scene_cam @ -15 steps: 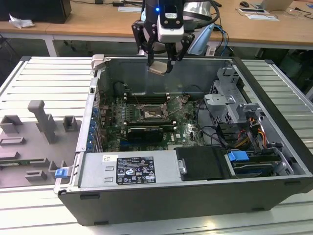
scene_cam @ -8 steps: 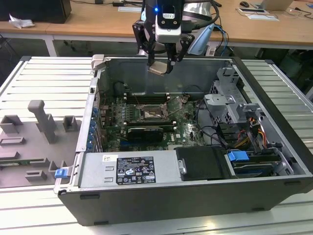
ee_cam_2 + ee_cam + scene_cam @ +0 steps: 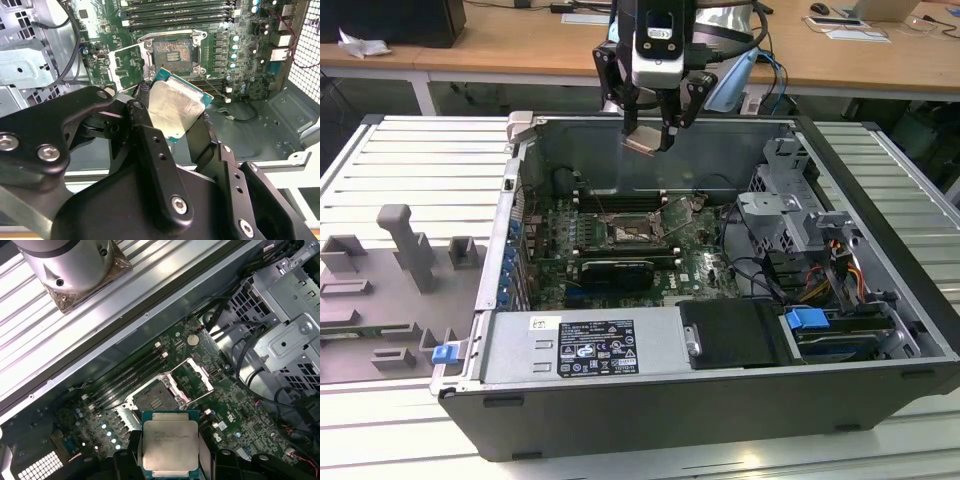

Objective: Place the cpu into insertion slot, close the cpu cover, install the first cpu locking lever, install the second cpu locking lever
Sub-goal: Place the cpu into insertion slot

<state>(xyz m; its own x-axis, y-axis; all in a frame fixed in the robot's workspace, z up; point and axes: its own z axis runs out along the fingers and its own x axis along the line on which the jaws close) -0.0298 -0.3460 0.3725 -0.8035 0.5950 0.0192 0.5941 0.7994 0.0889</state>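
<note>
Grey ribbed tabletop [image 3: 410,160] carries one open computer case [image 3: 720,400]; wooden desks [image 3: 520,40] stand behind. One end effector [image 3: 650,137] grips the one cpu [image 3: 642,143], above the case's single insertion slot [image 3: 628,234], well apart from it.

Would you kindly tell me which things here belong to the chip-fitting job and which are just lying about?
Belong to the job: gripper, holding the chip; open socket; raised socket cover.
Just lying about: memory slots; grey blocks; metal drive cage.
</note>
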